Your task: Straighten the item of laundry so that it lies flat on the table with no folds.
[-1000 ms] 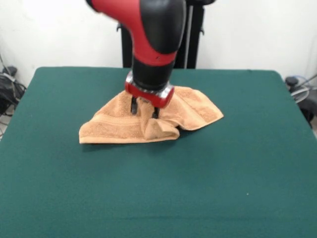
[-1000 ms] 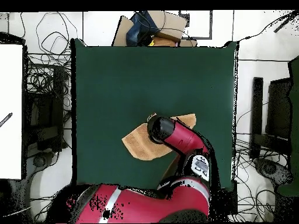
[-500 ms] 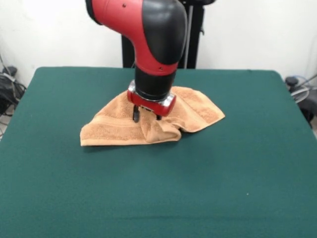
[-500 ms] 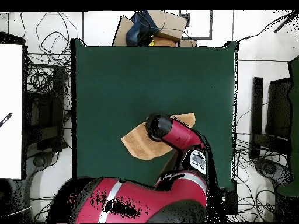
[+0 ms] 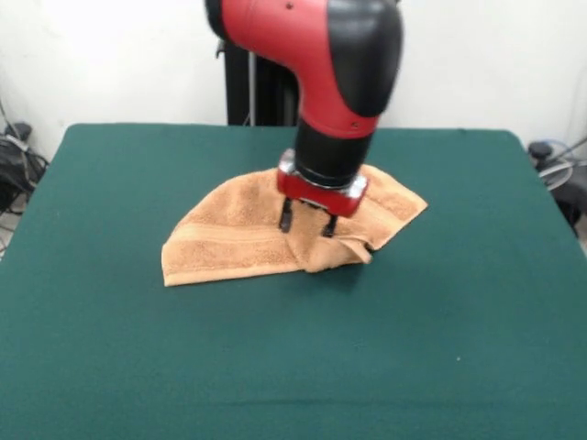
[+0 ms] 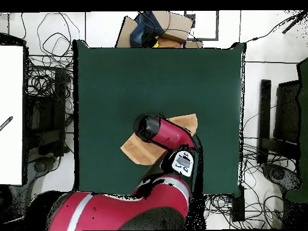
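Observation:
The item of laundry (image 5: 234, 234), an orange-tan towel, lies rumpled on the green table (image 5: 138, 357) a little beyond its middle. One flap is folded over and bunched at the right front (image 5: 341, 254). My gripper (image 5: 307, 222) comes straight down onto that bunch and is open at the cloth, which shows between its two dark fingers (image 5: 286, 216). In the overhead view my arm covers the gripper. Only the ends of the item of laundry (image 6: 135, 150) show on the table (image 6: 120, 78).
Tangled cables lie off both sides of the table in the overhead view, with a cardboard box (image 6: 157, 27) past the far edge and a white board (image 6: 12, 114) at the left. Dark equipment (image 6: 283, 120) stands to the right.
My gripper has moved to the right in the front view, dragging the bunched fold with it. The whole towel shifted right and its folded flap has spread out somewhat.

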### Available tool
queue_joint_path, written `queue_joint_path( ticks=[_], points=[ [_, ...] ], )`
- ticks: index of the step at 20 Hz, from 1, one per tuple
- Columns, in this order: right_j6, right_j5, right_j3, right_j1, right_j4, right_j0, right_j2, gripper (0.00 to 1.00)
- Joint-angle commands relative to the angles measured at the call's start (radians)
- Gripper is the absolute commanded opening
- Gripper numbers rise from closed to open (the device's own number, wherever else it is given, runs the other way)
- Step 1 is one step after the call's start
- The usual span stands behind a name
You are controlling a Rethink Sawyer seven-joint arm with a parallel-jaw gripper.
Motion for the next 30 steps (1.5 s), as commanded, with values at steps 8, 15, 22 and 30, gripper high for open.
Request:
queue_joint_path(
  ticks=[8, 15, 22, 30],
  points=[
    [0.340, 0.168, -0.043, -0.061, 0.100, 0.137, 0.000, 1.00],
    [0.322, 0.173, -0.003, -0.097, 0.110, 0.148, -0.007, 1.00],
    [0.268, 0.195, 0.003, -0.133, 0.102, 0.105, -0.009, 1.00],
    [0.252, 0.210, 0.044, -0.186, 0.091, 0.076, -0.013, 1.00]
  ],
)
